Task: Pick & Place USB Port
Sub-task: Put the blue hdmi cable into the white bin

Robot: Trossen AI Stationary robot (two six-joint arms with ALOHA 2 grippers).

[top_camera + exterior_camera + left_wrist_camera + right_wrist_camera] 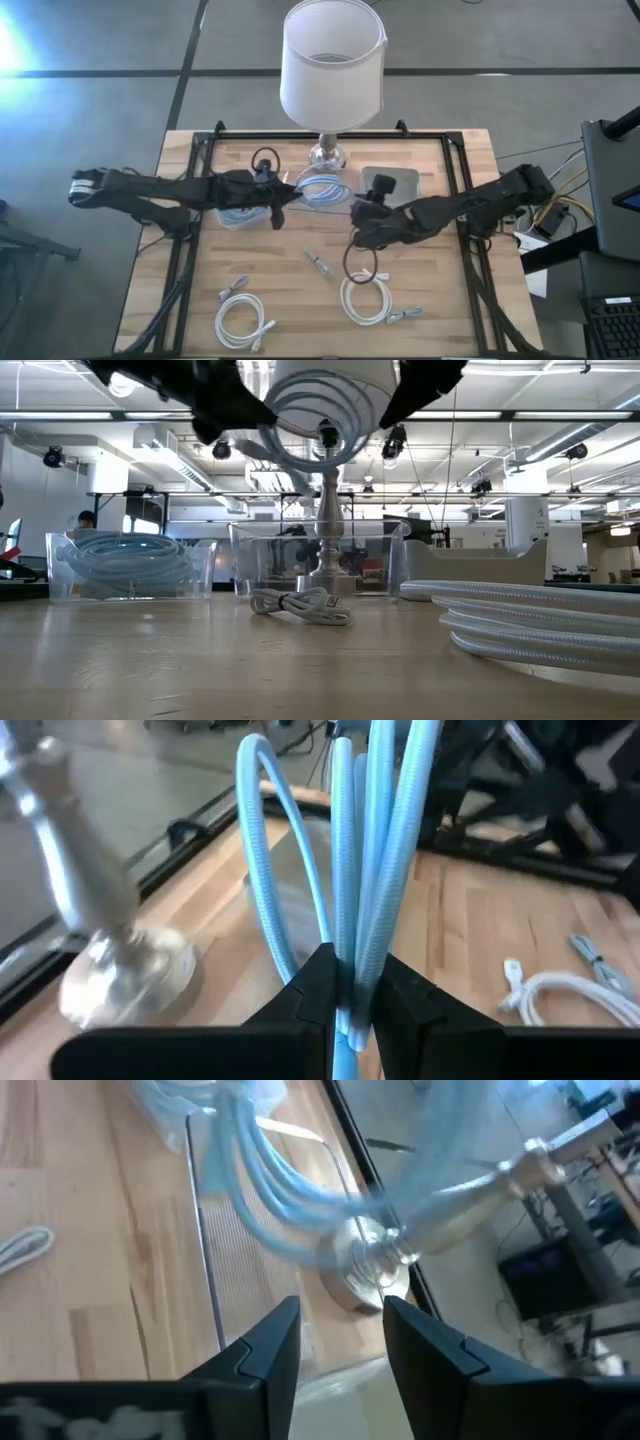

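A coil of light-blue USB cable (320, 188) is held up over the middle of the table, in front of the lamp's stem (328, 510). My left gripper (284, 200) reaches in from the table's left and is shut on the coil. My right gripper (358, 216) is open just right of the coil and touches nothing; its wrist view shows the fingers (340, 1325) apart and the blurred blue coil (290, 1190) ahead. A clear box (130, 565) at far left holds more blue cable. My left gripper pinches several strands of the blue coil (347, 982) together between its two fingers (315, 985), at one side of the loop. The fingers come from the table's left. The coil is lifted clear of the table (320, 420), and its loops fan out beyond the fingertips.
A lamp with a white shade (333, 62) stands at the far middle on a silver base (125, 965). A second clear box (315, 560) sits behind a small bundled cable (300, 604). White cable coils (240, 318) (368, 298) lie near the front edge. A black frame (190, 200) borders the table.
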